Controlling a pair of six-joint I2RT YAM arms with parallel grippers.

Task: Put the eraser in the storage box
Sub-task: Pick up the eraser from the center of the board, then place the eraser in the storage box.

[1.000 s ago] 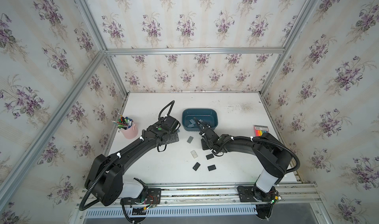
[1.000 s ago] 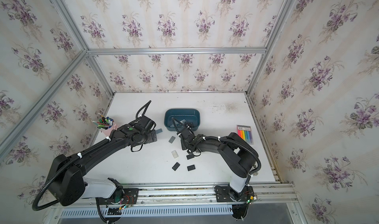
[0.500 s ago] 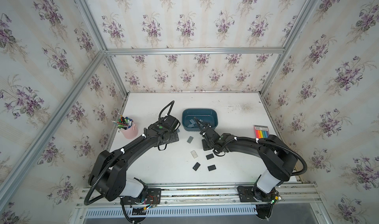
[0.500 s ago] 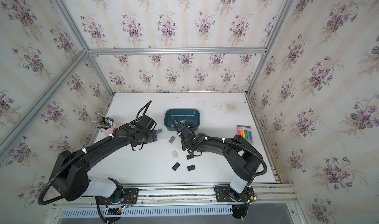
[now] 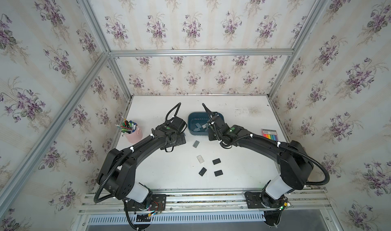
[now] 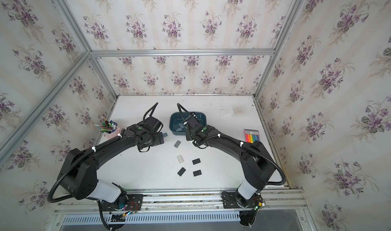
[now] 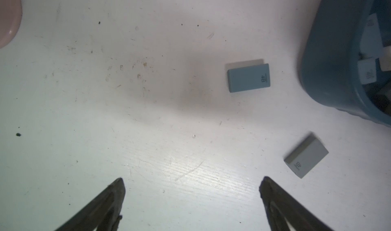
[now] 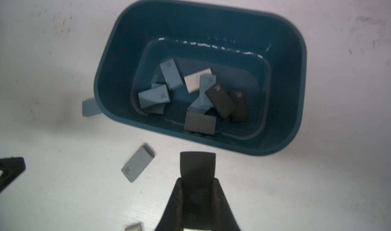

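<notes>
Right claw [image 8: 197,179] pinching dark, flat, rectangular eraser [image 8: 197,163]

A pink cup [image 5: 133,134] stands near the left edge of the white worktop [image 5: 243,155]. It is full of pens [image 5: 127,125] in many colours, all sticking up. Far over by the right edge lies a flat pack of colour strips [image 5: 269,135], like a little rainbow. The walls [image 5: 190,28] all around have purple flowers on them. Shiny metal bars [image 5: 201,52] run along the corners. Some dirty marks [image 5: 251,109] show near the back.
</notes>
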